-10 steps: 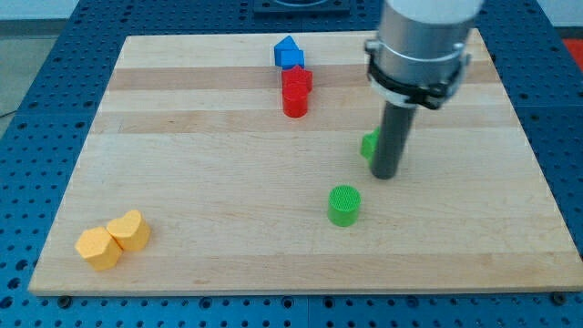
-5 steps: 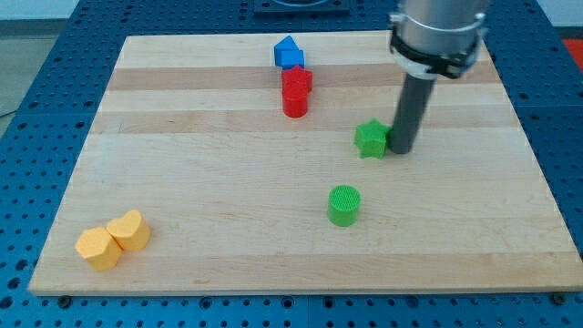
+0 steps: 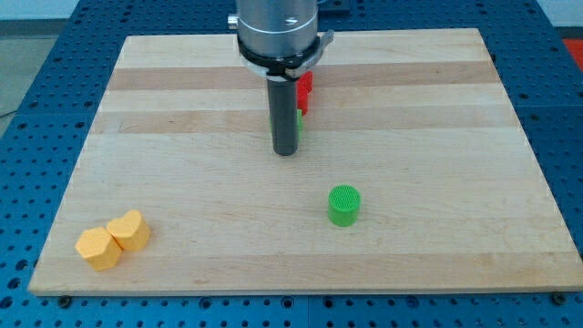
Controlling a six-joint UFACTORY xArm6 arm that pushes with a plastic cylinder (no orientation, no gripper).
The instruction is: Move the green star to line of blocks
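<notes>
My tip (image 3: 285, 152) rests on the board a little left of centre, toward the view's top. The green star (image 3: 299, 125) shows only as a thin green sliver at the rod's right edge, touching it. Just above it a red block (image 3: 304, 91) peeks out beside the rod. The rod and arm hide the rest of the line of blocks, including the blue block seen earlier.
A green cylinder (image 3: 343, 205) stands below and right of the tip. Two yellow blocks (image 3: 127, 230) (image 3: 97, 248) sit touching near the board's bottom left corner. The wooden board (image 3: 182, 137) lies on a blue perforated table.
The rod has swept left across the board, pushing the green star left, up to the red blocks. The arm now hides the blue block and most of the red ones.
</notes>
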